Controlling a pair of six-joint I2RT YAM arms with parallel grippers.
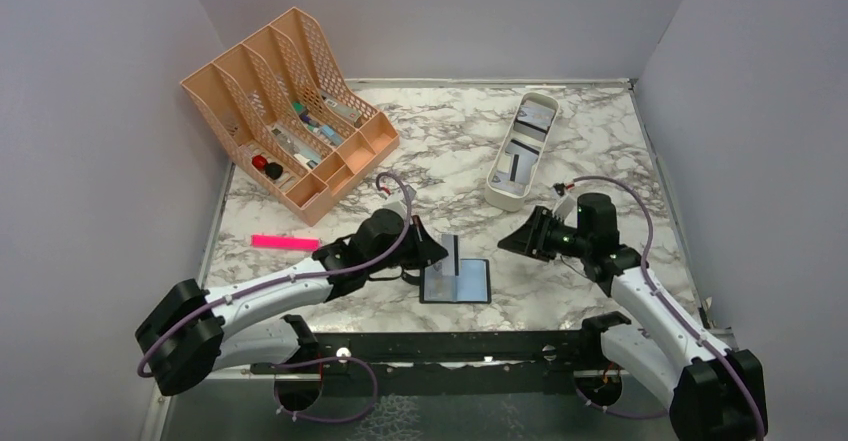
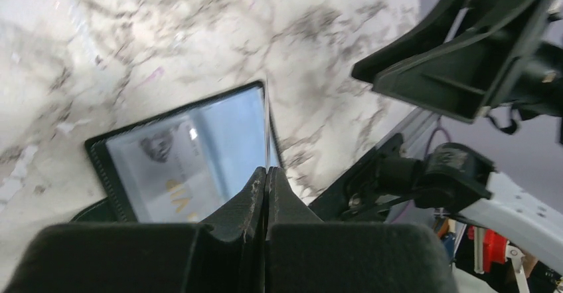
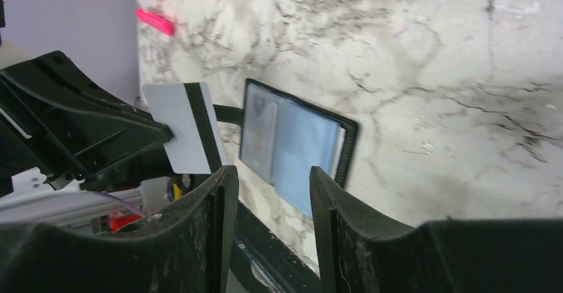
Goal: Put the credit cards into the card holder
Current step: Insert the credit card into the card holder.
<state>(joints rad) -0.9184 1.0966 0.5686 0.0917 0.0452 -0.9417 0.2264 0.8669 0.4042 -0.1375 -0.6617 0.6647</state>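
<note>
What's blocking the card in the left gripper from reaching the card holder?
Nothing visible. The left gripper holds the card upright, right by the open card holder, with no object between them. The right gripper is open and off to the side.

- Bottom centre of the frame: the left gripper pinches a credit card, its fingers pressed flat together on the lower edge.
- The card stands upright, seen edge-on as a thin pale line.
- Left of centre: the card holder lies open on the marble table, clear sleeves facing up.
- Upper right: the black right gripper hangs above the table edge.
</note>
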